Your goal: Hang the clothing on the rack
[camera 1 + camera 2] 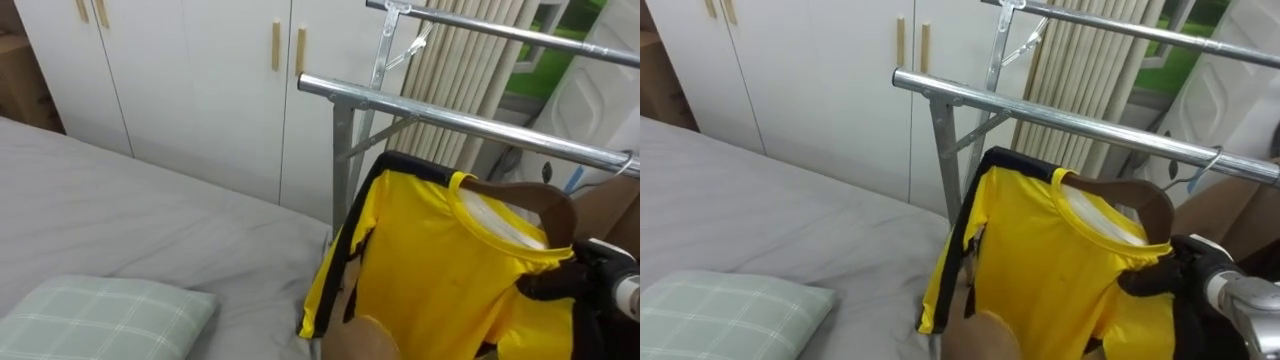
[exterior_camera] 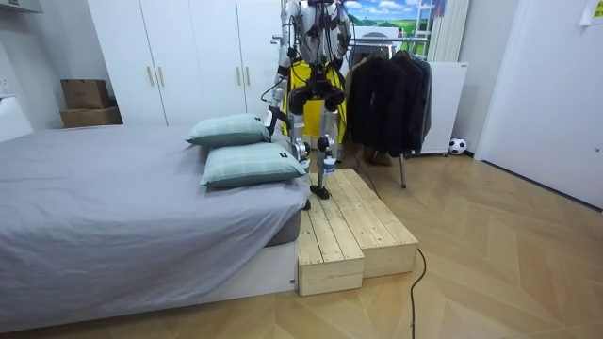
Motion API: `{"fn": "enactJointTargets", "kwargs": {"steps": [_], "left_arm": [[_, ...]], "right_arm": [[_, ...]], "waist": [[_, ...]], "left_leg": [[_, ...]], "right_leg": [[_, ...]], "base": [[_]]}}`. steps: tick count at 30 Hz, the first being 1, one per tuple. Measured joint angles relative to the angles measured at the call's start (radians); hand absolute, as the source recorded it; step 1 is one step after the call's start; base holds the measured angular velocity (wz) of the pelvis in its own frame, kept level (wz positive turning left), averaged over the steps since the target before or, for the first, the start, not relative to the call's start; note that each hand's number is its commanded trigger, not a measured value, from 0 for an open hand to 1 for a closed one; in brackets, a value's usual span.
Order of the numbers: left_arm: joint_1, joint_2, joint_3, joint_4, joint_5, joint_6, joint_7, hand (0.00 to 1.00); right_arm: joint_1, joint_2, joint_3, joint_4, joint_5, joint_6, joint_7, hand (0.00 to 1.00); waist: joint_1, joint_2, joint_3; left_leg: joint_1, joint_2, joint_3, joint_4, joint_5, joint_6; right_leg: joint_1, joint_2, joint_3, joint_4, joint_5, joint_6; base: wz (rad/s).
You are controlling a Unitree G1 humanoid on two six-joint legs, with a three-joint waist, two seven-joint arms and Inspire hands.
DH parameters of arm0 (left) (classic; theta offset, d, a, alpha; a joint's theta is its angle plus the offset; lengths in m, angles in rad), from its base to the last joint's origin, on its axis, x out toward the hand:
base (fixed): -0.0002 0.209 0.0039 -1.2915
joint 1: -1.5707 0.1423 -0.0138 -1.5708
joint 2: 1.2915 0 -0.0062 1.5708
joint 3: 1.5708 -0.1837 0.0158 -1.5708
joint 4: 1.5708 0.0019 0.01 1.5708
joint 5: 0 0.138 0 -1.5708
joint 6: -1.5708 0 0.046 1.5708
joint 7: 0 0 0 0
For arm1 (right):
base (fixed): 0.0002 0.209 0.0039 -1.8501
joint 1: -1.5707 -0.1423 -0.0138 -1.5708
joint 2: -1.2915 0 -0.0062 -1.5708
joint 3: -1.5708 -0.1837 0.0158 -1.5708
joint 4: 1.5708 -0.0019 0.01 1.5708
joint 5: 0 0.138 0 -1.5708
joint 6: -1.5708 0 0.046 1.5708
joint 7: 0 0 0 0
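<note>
Right robot hand [image 1: 1185,278], low at the view's right edge: dark fingers pinched together on the shoulder of the yellow shirt [image 1: 1040,260], where the cloth lies over one arm of the wooden hanger [image 1: 1140,192]. Yellow shirt, black-trimmed: draped on that hanger, held up just below the lower rail [image 1: 1040,110] of a metal clothes rack, body hanging tilted toward the bed [image 1: 120,200]. Hanger hook [image 1: 1207,160]: right at the lower rail; whether it is seated over the bar cannot be told. Upper rail [image 1: 1110,25]: behind and above, bare in the stretch shown. Tan rounded shape at the bottom edge below the shirt: not identifiable. Left robot hand [image 2: 275,115]: low at the robot's side in the room view; spread or closed cannot be told. Surroundings: checked pillow [image 1: 100,315] on the grey bed, white wardrobe [image 1: 200,80] behind, robot standing on a wooden platform [image 2: 349,226] beside the bed, dark coats [image 2: 391,94] further along the rack. Hazards, as judged: releasing before the hook sits over the bar would drop the garment; the hanger's tilt could let the shirt slide off its lower arm; a one-sided hold may swing the hook away from the rail.
</note>
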Motion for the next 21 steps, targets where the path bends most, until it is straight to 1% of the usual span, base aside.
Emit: {"fn": "enactJointTargets", "kwargs": {"steps": [6, 11, 17, 21], "left_arm": [[-0.011, 0.000, 0.000, 0.016, 0.000, -0.001, 0.002, 0.00], [-0.012, 0.000, 0.000, 0.018, -0.001, -0.001, 0.002, 0.00], [-0.012, 0.000, 0.000, 0.020, -0.001, -0.001, 0.000, 0.00], [-0.012, 0.000, 0.000, 0.020, -0.001, 0.000, -0.004, 0.00]], "right_arm": [[0.000, 0.000, 0.000, 0.000, -0.005, -0.014, -0.025, 0.00], [0.000, 0.000, 0.000, -0.003, -0.024, -0.018, -0.035, 0.00], [0.000, 0.000, -0.001, -0.007, -0.045, -0.019, -0.056, 0.00], [0.000, 0.000, -0.001, -0.009, -0.050, -0.027, -0.068, 0.00]], "waist": [[0.000, 0.002, 0.0017], [-0.001, 0.003, 0.0019], [-0.004, 0.003, 0.0015], [-0.006, 0.004, -0.0001]], "left_leg": [[-0.001, 0.000, 0.002, 0.000, 0.000, 0.000], [-0.001, 0.000, 0.004, 0.000, 0.000, 0.000], [-0.003, 0.000, 0.005, 0.000, 0.000, 0.000], [-0.008, 0.000, 0.006, 0.000, 0.000, 0.000]], "right_leg": [[-0.002, 0.000, 0.000, 0.001, 0.000, 0.000], [-0.003, 0.000, 0.001, 0.001, 0.000, 0.000], [-0.006, 0.001, 0.003, 0.001, 0.000, 0.000], [-0.012, 0.001, 0.005, 0.002, 0.000, 0.000]], "base": [[0.00], [0.00], [0.00], [0.00]]}}
